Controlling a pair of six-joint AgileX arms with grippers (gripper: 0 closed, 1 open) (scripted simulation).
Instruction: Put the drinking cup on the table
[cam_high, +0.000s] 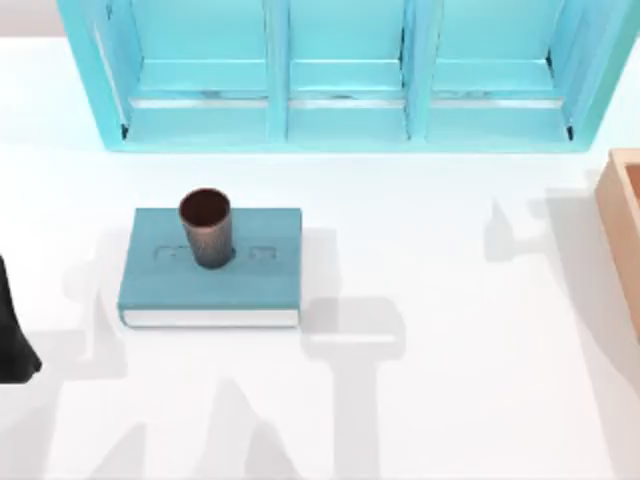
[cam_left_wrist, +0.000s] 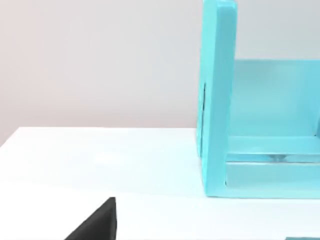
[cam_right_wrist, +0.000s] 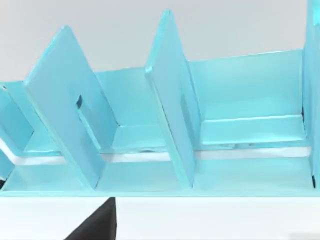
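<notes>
Atop the teal book (cam_high: 210, 275) on the table (cam_high: 450, 400) stands the drinking cup (cam_high: 206, 228), upright; finger state of both grippers can't be told.

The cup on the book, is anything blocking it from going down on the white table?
Nothing visible does. The drinking cup stands upright on the teal book, and bare table lies open right beside the book.
</notes>
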